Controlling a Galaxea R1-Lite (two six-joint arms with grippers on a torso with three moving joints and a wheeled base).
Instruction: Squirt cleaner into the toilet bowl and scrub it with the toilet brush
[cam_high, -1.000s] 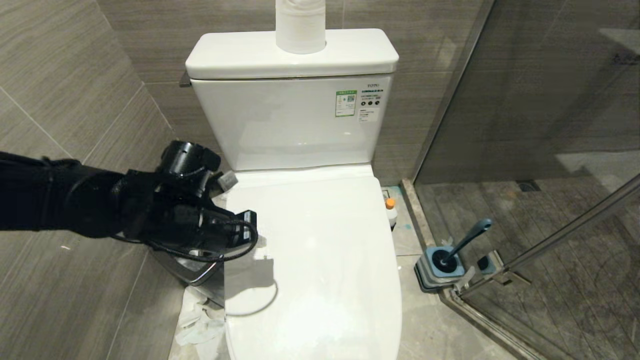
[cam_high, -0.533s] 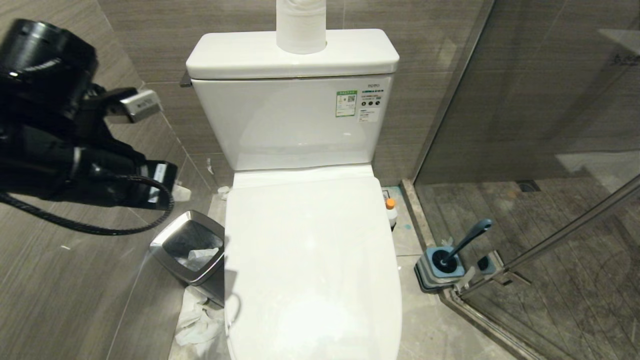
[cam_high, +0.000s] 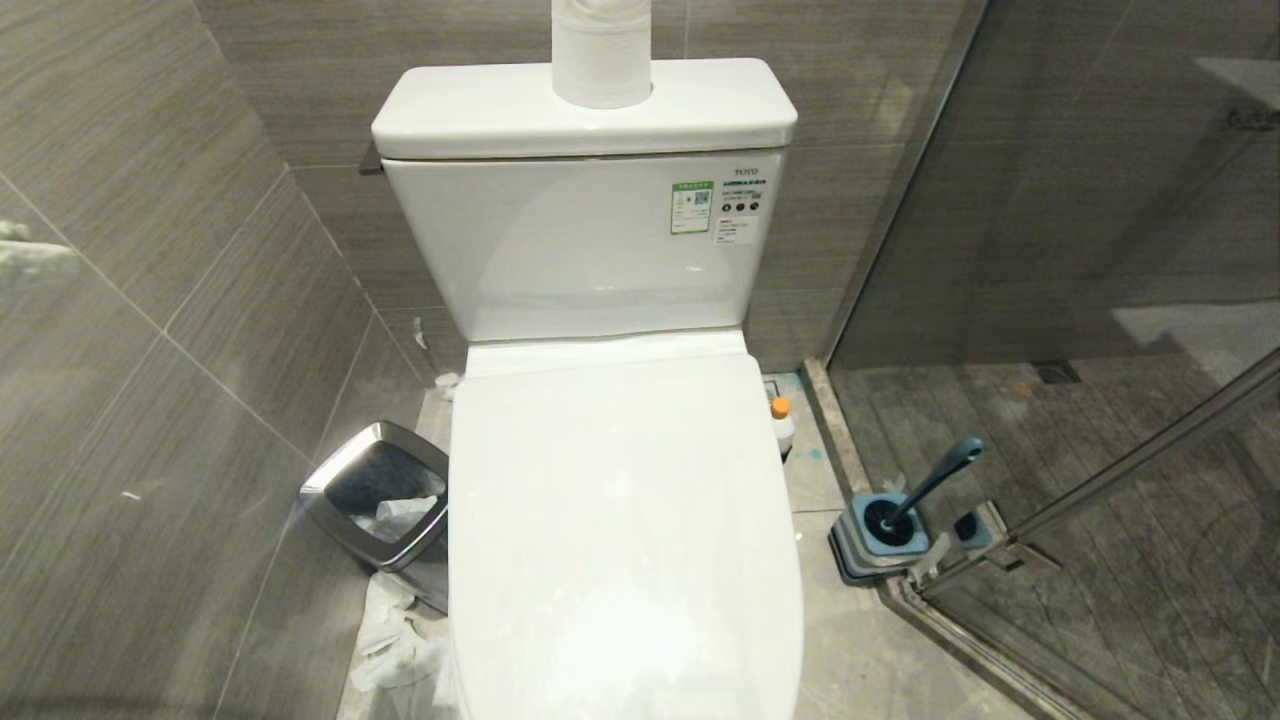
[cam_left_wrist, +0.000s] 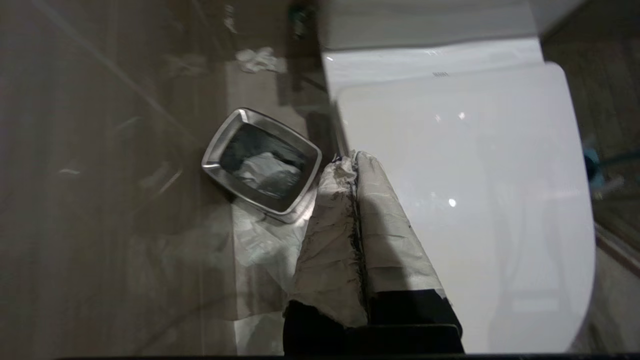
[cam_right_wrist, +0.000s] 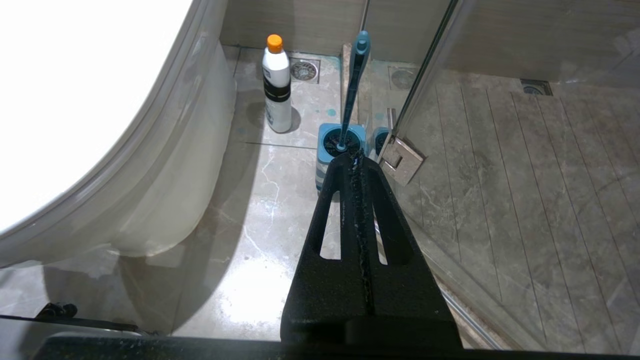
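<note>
Toilet brush (cam_high: 925, 490) sits in its holder (cam_high: 880, 540) at 4 o'clock from the toilet bowl's shut lid (cam_high: 620, 520), handle leaning toward 1 o'clock. Left tool (cam_left_wrist: 356, 159), gone from the head view now, is pinched shut, empty.

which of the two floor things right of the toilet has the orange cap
The cleaner, the small white bottle standing beside the toilet base. The toilet brush is blue-grey and stands in its square holder.

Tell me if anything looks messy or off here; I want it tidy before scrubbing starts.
Crumpled white tissue litters the floor beside the steel waste bin rather than lying inside it. Small teal spots mark the floor tiles near the cleaner.
</note>
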